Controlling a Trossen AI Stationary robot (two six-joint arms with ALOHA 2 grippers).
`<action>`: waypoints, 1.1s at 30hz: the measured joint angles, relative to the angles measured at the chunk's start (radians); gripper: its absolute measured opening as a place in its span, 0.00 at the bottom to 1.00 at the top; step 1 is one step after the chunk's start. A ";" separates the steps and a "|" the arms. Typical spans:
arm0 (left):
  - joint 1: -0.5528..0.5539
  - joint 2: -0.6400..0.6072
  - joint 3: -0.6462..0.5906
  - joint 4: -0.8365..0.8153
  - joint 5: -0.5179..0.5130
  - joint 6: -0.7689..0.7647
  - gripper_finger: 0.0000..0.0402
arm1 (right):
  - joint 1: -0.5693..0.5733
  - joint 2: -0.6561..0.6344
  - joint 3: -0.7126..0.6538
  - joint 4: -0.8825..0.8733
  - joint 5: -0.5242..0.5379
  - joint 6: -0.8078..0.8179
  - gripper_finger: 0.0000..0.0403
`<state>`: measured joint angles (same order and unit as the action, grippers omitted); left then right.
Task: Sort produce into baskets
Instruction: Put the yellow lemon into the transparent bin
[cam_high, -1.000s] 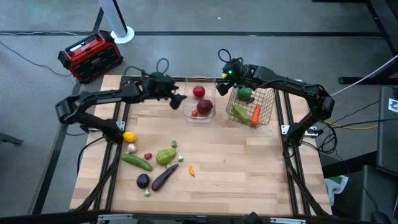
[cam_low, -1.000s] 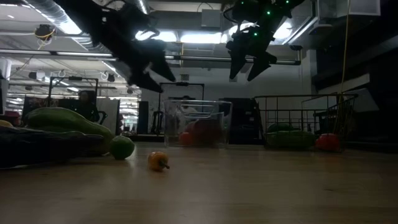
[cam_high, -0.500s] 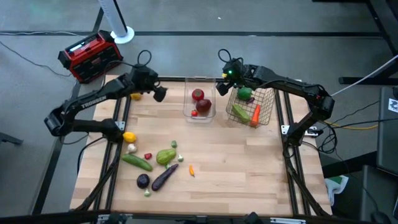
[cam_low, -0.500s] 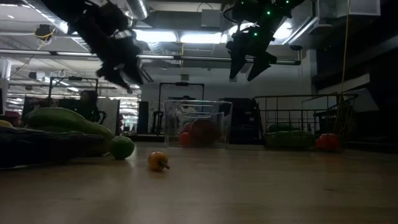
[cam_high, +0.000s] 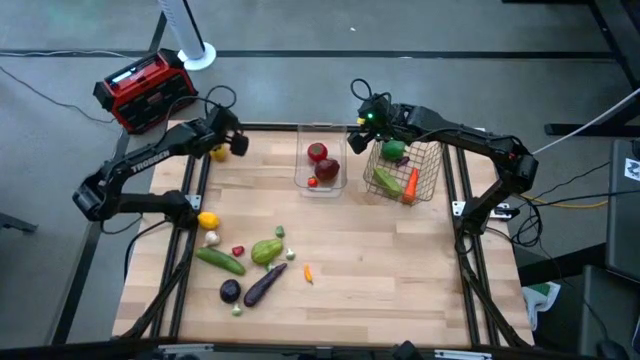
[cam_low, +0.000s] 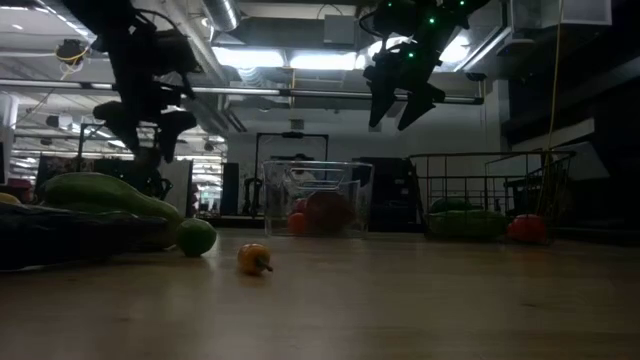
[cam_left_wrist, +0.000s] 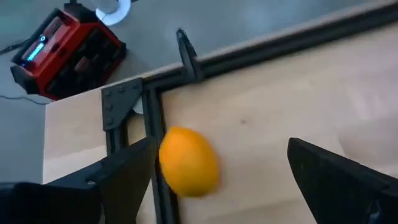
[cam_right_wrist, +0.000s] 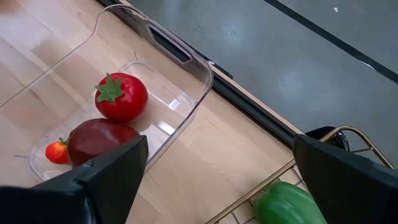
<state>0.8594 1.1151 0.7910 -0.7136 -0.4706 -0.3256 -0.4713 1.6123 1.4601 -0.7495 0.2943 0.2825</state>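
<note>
Tomato (cam_right_wrist: 120, 96) inside clear bin (cam_right_wrist: 186, 68)

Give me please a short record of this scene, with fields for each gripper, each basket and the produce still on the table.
left gripper: open, above the orange at the table's far left corner
right gripper: open, raised between the two baskets
clear bin: red fruits inside
wire basket: green pepper, carrot, another green vegetable
loose produce: lemon, cucumber, eggplant, others, in the table's left half
</note>
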 joint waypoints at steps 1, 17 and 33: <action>0.002 0.000 0.000 0.016 0.001 -0.018 0.89 | 0.000 0.000 0.000 -0.001 0.000 0.000 0.99; -0.011 0.187 0.003 0.051 -0.161 -0.132 0.89 | 0.000 0.000 0.000 0.000 -0.024 0.000 0.99; -0.013 0.373 0.048 -0.050 -0.189 -0.275 0.89 | 0.000 0.000 0.000 0.000 -0.088 0.000 0.99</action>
<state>0.8466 1.4880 0.8388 -0.7639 -0.6600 -0.6001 -0.4714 1.6123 1.4601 -0.7490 0.2066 0.2825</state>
